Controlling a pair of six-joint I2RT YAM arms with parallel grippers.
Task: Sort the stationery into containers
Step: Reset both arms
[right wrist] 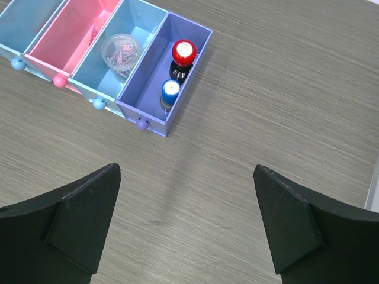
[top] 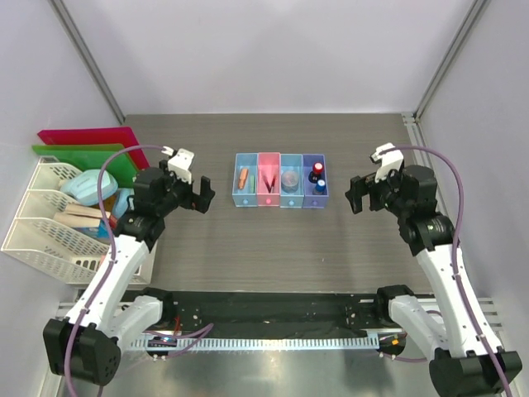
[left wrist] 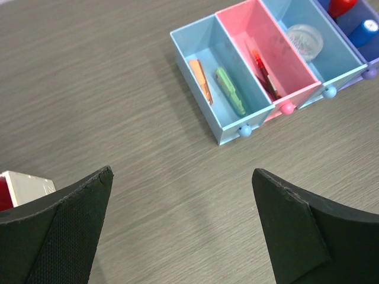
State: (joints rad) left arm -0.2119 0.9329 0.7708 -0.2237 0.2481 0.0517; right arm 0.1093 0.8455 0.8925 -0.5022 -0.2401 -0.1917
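left pincer: spread wide, nothing held | right pincer: spread wide, nothing held | marker, eraser, pens, bottles seen inside boxes

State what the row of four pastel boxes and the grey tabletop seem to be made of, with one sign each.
The row of four joined pastel boxes looks like moulded plastic, smooth and semi-translucent: even walls, ball knobs. The grey tabletop looks like matt wood-grain laminate, from its fine streaks; real wood is possible.

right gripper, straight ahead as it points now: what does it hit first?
The right gripper most likely meets the far table edge or back wall first, past the purple box; depth is unclear.
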